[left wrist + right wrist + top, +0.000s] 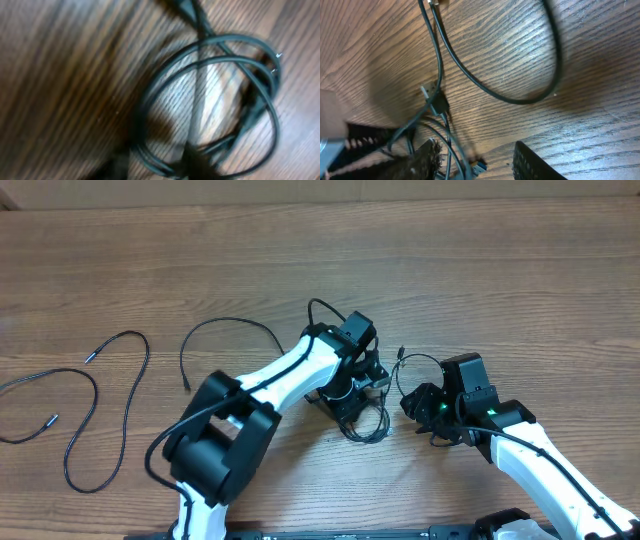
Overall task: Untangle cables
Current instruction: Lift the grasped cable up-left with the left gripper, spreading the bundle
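A tangle of thin black cables (368, 423) lies at the table's middle. My left gripper (357, 395) hangs right over it. In the blurred left wrist view the coil (210, 60) fills the frame, and strands run between the dark fingertips (200, 162) at the bottom edge; whether they pinch a strand is unclear. My right gripper (416, 406) sits just right of the tangle. In its wrist view the right gripper (480, 162) stands open, with strands and a blue-tipped plug (479, 167) close to its left finger (427, 160). A loop (520, 97) curves beyond.
Separate thin cables lie to the left: one long winding cord (110, 405), one at the far left edge (40, 395), and a curved one (232, 330) behind the left arm (270, 385). The right arm (540, 460) comes in from the lower right.
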`<action>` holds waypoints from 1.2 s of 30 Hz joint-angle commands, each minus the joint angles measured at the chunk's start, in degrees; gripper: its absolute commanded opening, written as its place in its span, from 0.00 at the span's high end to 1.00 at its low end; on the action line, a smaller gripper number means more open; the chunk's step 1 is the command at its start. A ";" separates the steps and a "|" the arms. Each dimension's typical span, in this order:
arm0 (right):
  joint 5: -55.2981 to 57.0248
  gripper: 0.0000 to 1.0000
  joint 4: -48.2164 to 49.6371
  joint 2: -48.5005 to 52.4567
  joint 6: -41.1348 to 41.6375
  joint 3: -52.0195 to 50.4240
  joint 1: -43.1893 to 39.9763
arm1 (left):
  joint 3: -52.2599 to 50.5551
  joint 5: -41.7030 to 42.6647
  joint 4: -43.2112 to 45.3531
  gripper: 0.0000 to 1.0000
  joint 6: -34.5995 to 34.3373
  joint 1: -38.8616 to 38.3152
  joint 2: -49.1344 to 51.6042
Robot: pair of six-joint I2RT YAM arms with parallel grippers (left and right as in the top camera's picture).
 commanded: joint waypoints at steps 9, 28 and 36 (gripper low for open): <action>-4.00 0.42 2.93 0.07 -5.77 0.48 -0.13 | 13.40 2.12 -8.41 0.96 -1.73 1.62 -0.35; -17.05 0.34 14.08 0.07 -15.30 0.48 -0.13 | 39.08 20.50 -25.94 0.96 2.58 3.28 -0.70; -28.89 0.36 16.70 0.07 -14.75 0.48 -0.13 | 39.39 27.91 -24.09 0.96 2.49 6.19 -0.70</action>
